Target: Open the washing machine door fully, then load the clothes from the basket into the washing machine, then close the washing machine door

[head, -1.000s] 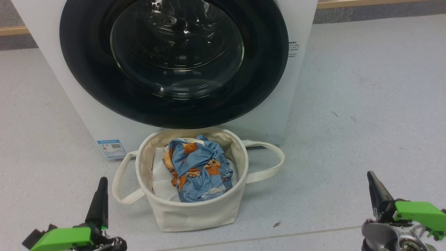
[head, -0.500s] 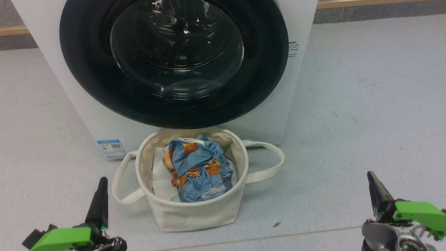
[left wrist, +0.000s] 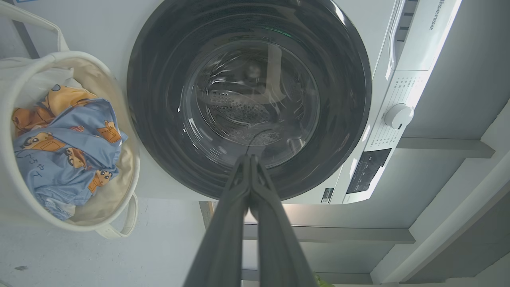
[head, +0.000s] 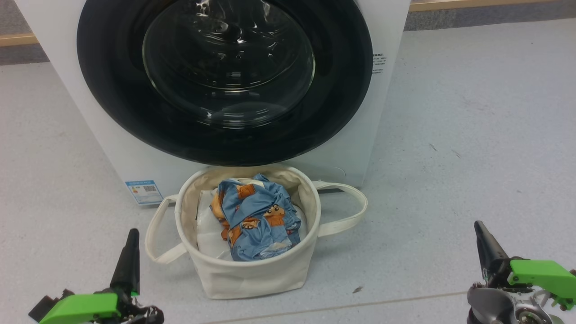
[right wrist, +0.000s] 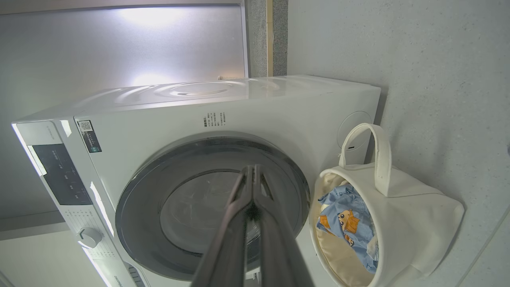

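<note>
The washing machine door (head: 225, 81), a glossy black rim around a bulging glass window, sits closed flush against the front of the white washing machine (head: 90, 148). In the left wrist view the steel drum shows dimly through the glass. Directly before the machine and just below the door's lower edge, the cream canvas basket (head: 252, 274) stands upright on the pale grey speckled floor (head: 450, 135), its two loop handles splayed to either side. Inside it lie the clothes (head: 256, 216), a crumpled light blue garment printed with orange-brown cartoon bears, bunched on top of a plain white padding cloth (head: 207, 229) that lines the tub. A small blue label sticker (head: 144, 191) marks the machine's lower front, up and to the left of the basket in the head view. A white dial (left wrist: 398, 116) and a dark display panel (right wrist: 59, 175) sit on the control strip. Nearer the camera, the left gripper (left wrist: 250, 159) is at the lower left of the head view, close to the basket's left handle but apart from it. Its two dark fingers are pressed together tip to tip with nothing between them, pointing toward the door. The right gripper (right wrist: 252, 169) is at the lower right of the head view, well apart from the basket, its fingers likewise closed on each other and empty. A bright green housing (head: 81, 306) caps each wrist.
</note>
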